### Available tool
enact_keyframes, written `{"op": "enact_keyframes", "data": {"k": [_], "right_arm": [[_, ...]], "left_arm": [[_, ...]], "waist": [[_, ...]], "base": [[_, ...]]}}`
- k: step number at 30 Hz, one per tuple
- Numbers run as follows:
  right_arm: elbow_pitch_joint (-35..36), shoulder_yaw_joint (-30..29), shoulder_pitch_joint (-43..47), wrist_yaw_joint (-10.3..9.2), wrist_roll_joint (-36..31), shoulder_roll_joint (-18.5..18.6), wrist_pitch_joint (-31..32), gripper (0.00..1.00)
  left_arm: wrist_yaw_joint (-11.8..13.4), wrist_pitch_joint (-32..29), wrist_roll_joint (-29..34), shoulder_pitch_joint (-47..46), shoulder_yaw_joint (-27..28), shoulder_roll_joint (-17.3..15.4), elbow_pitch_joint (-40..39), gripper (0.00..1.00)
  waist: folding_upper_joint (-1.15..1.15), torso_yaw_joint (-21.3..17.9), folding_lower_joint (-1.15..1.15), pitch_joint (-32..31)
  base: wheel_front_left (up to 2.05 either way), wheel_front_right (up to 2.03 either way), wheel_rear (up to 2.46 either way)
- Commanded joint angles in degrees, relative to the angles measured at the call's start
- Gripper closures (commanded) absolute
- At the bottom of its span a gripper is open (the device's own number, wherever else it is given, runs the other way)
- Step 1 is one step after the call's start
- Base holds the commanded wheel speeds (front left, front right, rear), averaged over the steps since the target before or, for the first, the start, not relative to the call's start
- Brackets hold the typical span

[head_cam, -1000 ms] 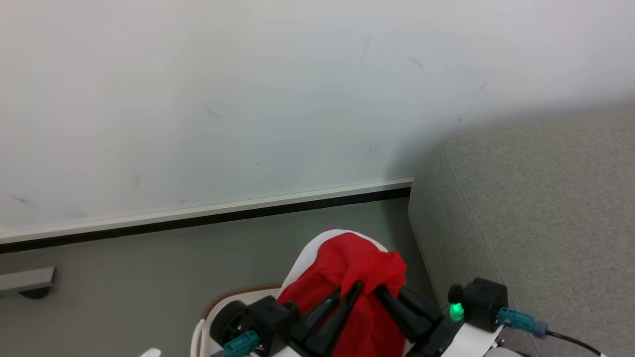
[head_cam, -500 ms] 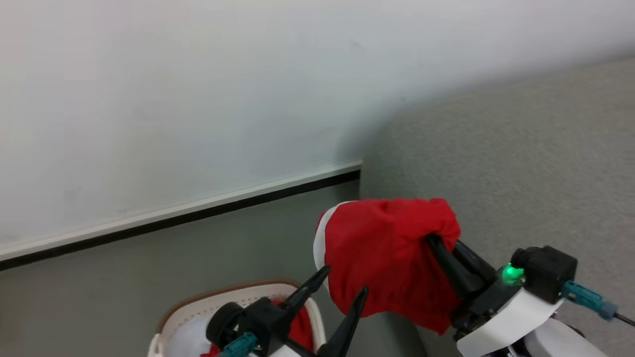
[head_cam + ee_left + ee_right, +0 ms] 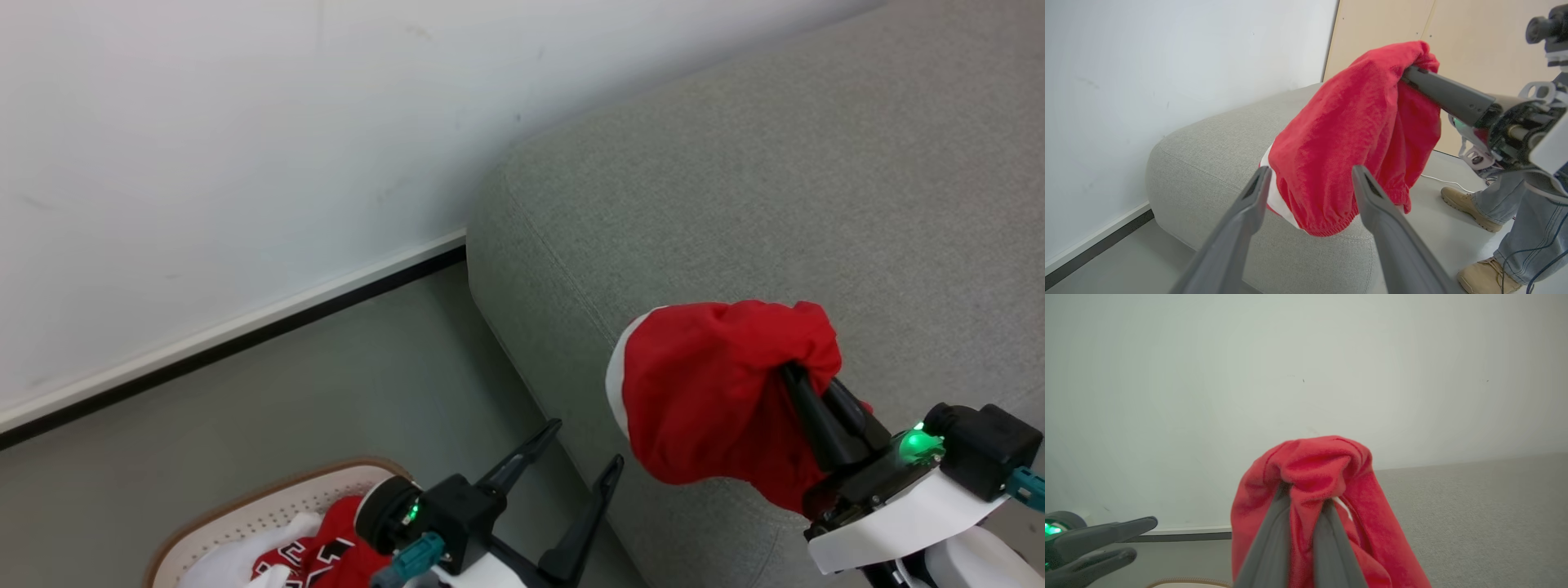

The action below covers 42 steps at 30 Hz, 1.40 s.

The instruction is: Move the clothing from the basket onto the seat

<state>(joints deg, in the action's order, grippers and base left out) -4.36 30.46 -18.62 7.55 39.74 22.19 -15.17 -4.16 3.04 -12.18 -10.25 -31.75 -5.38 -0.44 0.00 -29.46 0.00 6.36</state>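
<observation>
Over seat (image 3: 735,204) near edge | 1 red garment (image 3: 710,392) aloft, pinched by right pincer (image 3: 798,377) | left pincer (image 3: 586,443) spread, empty, beside basket (image 3: 269,498) | 1 lettered jersey (image 3: 318,555) lies in basket | risk: releasing here, cloth may slide off rounded edge onto floor (image 3: 326,392)

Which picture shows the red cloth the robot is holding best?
The left wrist view: the red cloth hangs there whole, white trim and gathered hem plain. The head view sees it from above, bunched, the seat behind it. The right wrist view is close up, cloth wrapped round the right gripper.
</observation>
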Motion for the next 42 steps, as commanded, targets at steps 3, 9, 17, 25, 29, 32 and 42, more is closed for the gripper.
{"op": "enact_keyframes", "data": {"k": [3,9,17,25,29,32,42], "right_arm": [[-0.01,-2.40,0.66,-0.12,-0.91,-0.51,0.03,1.00],[-0.22,-9.37,-1.96,-0.12,-2.37,-2.64,0.03,1.00],[-4.55,-22.77,-14.81,-0.12,-4.57,-4.17,0.03,1.00],[-20.74,-35.23,-35.67,-0.12,-2.33,1.74,0.04,1.00],[-28.92,-39.10,-45.10,-0.12,-3.04,5.84,0.05,1.00],[-38.27,-41.81,-51.03,-0.12,-4.11,8.59,0.17,1.00],[-53.60,-42.88,-52.39,-0.13,-8.45,5.40,-0.01,0.84]], "left_arm": [[-0.20,-0.31,0.37,-1.30,-0.33,-0.32,0.06,0.00],[-0.71,-2.08,1.40,-5.80,-0.84,-0.67,-0.73,0.00],[-1.57,-5.97,4.43,-18.57,-0.67,-1.33,-1.32,0.00],[-0.88,-5.58,6.14,-26.48,0.24,-0.88,-1.44,0.00],[0.01,-5.58,6.74,-26.83,0.91,-1.72,-2.09,0.00],[0.99,-5.11,6.68,-25.61,1.31,-2.28,-3.26,0.00],[2.54,-4.36,6.35,-24.28,1.32,-2.24,-4.28,0.00]], "waist": [[0.00,-0.28,0.00,1.85],[0.00,2.24,0.00,7.88],[0.00,7.20,0.00,22.28],[0.00,13.81,0.00,33.18],[0.00,16.85,0.00,36.33],[0.00,19.51,0.00,38.19],[0.00,20.36,0.00,38.96]], "base": [[0.00,0.00,0.00],[0.00,0.00,0.00],[0.00,0.00,0.00],[0.00,0.00,0.00],[0.00,0.00,0.00],[0.00,0.00,0.00],[0.00,0.00,0.00]]}}
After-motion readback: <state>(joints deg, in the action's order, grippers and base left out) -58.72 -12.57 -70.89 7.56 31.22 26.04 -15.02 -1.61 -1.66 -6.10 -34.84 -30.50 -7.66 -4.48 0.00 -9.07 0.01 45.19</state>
